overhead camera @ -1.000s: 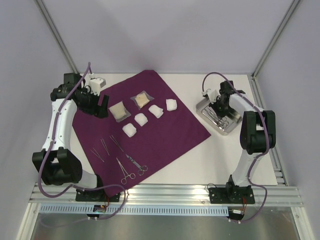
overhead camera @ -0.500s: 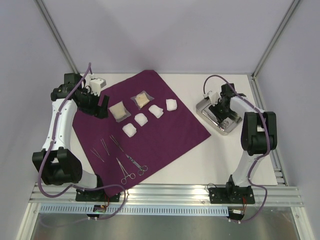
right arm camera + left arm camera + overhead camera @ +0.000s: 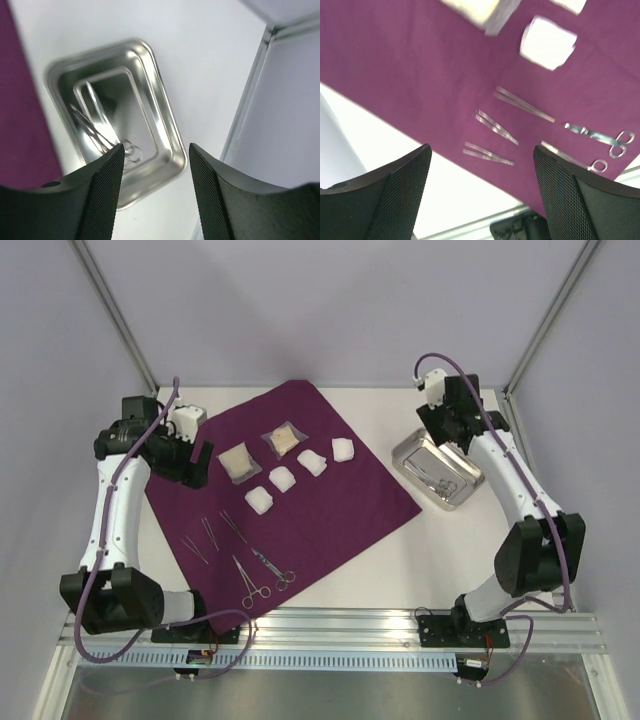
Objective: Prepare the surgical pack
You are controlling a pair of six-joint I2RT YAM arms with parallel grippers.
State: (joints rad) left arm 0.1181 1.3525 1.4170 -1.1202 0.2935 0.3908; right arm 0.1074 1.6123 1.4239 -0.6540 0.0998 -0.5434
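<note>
**Surgical pack laid out, both grippers empty**

Top view: the cloth (image 3: 300, 490) lies flat on the table (image 3: 400, 560) as a diamond; on its far half, two packets (image 3: 238, 462) (image 3: 283, 440) lie side by side, with four pads (image 3: 343, 450) (image 3: 313, 462) (image 3: 282, 478) (image 3: 260, 499) in a slanting row just right of them, each apart from the next. On the near half lie three tweezers (image 3: 209, 532) and, nearer the bases, two ring-handled instruments (image 3: 262, 574); all rest wholly on the cloth.

The tray (image 3: 418, 450) stands on bare table to the right of the cloth, near its right corner but not touching; thin steel forceps (image 3: 95, 125) lie inside it, ring ends toward the near rim.

The left gripper (image 3: 192, 468) hangs over the cloth's left edge, beside the nearer packet; jaws spread wide, nothing between them; its wrist view looks down on tweezers and ring handles.

The right gripper (image 3: 156, 150) hangs above the tray's far end; jaws spread, holding nothing, clear of tray and forceps.
</note>
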